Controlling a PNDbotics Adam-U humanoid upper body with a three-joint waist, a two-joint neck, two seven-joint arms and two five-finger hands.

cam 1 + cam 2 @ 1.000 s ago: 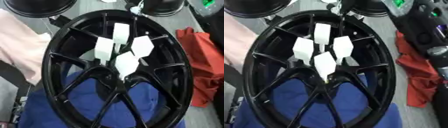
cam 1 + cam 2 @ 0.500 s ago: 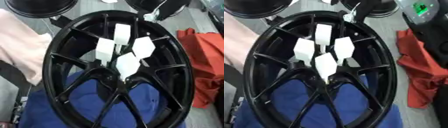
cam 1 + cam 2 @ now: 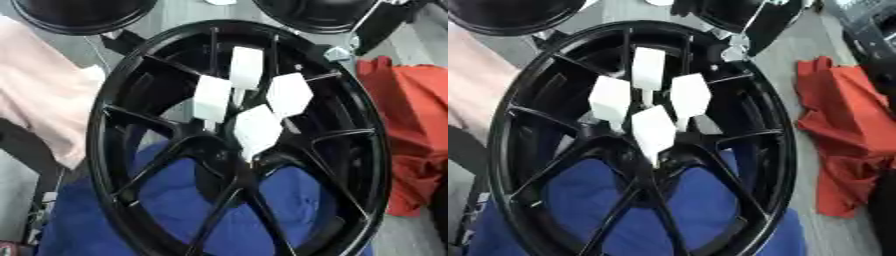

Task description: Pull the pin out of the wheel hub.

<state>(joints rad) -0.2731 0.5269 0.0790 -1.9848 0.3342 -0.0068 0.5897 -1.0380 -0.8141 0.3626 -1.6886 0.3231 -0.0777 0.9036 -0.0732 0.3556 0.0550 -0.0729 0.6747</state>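
A large glossy black wheel hub (image 3: 131,125) is lying flat in front of me, filling most of the view, its thin spokes running from the centre out to the rim. Four white pins (image 3: 257,129) with chunky, block-shaped heads are standing clustered at its centre, narrow stems pointing down into the hub. One is sitting nearest me, one farthest, two flanking between.
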